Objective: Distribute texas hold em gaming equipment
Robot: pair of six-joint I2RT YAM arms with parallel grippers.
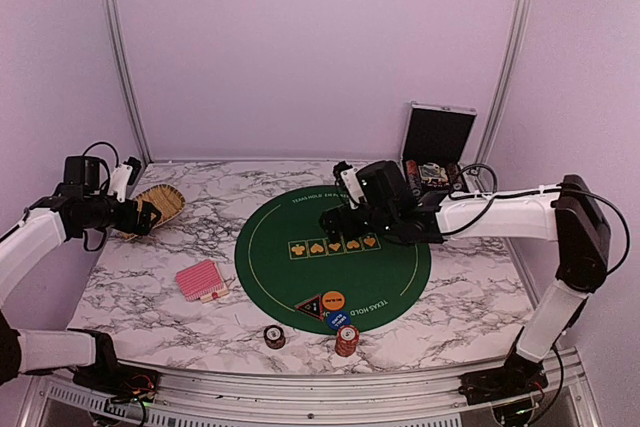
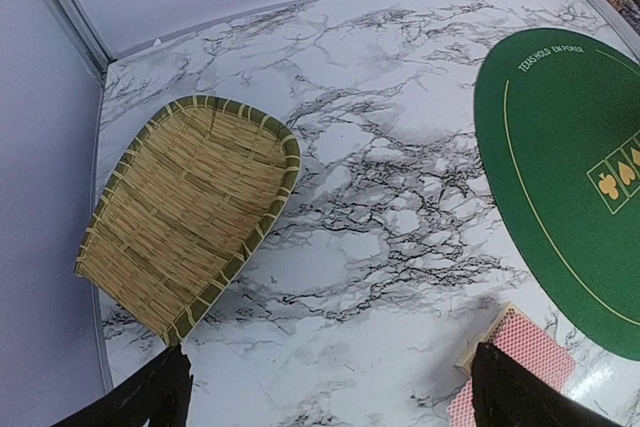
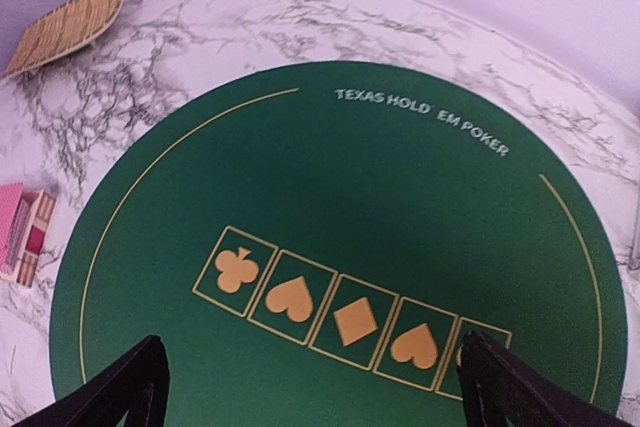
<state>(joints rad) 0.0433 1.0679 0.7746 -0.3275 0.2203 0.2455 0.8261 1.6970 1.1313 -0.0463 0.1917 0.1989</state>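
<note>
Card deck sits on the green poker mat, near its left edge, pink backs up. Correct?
Not quite. The card deck lies on the marble table, just off the left edge of the green poker mat, not on it. It is pink backs up, as you say. The top external view shows this most clearly.

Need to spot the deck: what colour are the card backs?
Pink-red backs on the playing cards, clearest in the top external view.

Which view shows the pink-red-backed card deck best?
Top external: the pink-red-backed card deck lies whole on the white marble table, beside the round green felt mat. Left wrist shows only a corner at the bottom; right wrist crops it at the frame's left edge.
</note>
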